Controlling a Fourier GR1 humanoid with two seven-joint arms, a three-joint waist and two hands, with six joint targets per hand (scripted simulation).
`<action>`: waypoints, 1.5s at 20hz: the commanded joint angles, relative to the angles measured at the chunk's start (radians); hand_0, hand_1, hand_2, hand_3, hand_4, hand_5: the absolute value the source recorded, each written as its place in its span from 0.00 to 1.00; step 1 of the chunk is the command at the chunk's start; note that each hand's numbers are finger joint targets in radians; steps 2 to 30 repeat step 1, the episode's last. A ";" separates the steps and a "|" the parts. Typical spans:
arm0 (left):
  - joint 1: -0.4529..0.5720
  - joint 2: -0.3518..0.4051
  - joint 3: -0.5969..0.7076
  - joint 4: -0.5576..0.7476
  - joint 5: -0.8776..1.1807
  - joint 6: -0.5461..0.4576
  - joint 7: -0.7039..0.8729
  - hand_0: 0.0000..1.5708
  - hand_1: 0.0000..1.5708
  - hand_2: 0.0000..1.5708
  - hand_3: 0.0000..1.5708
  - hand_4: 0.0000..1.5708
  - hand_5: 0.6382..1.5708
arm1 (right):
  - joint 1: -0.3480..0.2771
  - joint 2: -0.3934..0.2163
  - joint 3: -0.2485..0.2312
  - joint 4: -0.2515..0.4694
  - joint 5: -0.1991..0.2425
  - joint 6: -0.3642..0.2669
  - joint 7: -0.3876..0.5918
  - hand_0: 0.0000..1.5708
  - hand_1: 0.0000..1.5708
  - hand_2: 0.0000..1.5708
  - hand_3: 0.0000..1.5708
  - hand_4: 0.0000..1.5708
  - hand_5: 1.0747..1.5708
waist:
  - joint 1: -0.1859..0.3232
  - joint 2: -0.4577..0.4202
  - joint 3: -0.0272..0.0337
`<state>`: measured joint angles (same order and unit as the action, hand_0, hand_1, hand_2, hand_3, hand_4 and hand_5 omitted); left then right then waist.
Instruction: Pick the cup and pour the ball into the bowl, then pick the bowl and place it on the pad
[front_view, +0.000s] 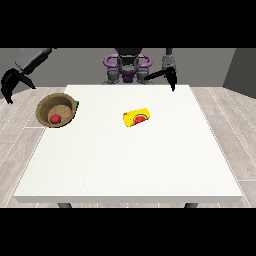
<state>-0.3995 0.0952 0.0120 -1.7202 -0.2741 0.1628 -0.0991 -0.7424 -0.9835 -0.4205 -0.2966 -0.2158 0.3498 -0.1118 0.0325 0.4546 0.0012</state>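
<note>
A: Start with the bowl (57, 111). Where is it?

B: At the view's left edge of the white surface (130, 165), a brown wooden bowl with the red ball (55, 118) lying inside it. A bit of green (77, 104) shows at its right rim, just beside or under it. That may be the pad, though too little of it shows to say so.

A: And the cup?

B: The yellow cup (136, 117) lies on its side near the middle of the surface, well apart from the bowl, with nothing holding it.

A: So pouring looks done?

B: I judge so: ball in the bowl, cup set aside. The step in hand would be the bowl going to the pad, and whether it already rests on the pad I cannot tell.

A: The hands?

B: The hand at the view's left (11, 83) hangs off the surface, beyond the bowl, fingers spread wide and carrying nothing. The hand at the view's right (172, 80) hangs at the far edge, fingers pointing down; I cannot tell how they lie.

A: Next move?

B: If the bowl is not yet seated, the nearer hand would need to come down to its rim and close around it without tipping the ball out.
</note>
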 joint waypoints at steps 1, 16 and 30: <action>0.023 -0.017 0.002 0.086 -0.016 0.022 -0.036 0.00 0.00 0.00 0.00 0.00 1.00 | -0.043 -0.059 -0.025 -0.018 -0.044 0.120 0.080 0.00 0.00 0.12 0.18 0.00 0.86 | -0.031 -0.069 -0.0016; 0.023 -0.017 0.002 0.086 -0.016 0.022 -0.036 0.00 0.00 0.00 0.00 0.00 1.00 | -0.043 -0.059 -0.025 -0.018 -0.044 0.120 0.080 0.00 0.00 0.12 0.18 0.00 0.86 | -0.031 -0.069 -0.0016; 0.023 -0.017 0.002 0.086 -0.016 0.022 -0.036 0.00 0.00 0.00 0.00 0.00 1.00 | -0.043 -0.059 -0.025 -0.018 -0.044 0.120 0.080 0.00 0.00 0.12 0.18 0.00 0.86 | -0.031 -0.069 -0.0016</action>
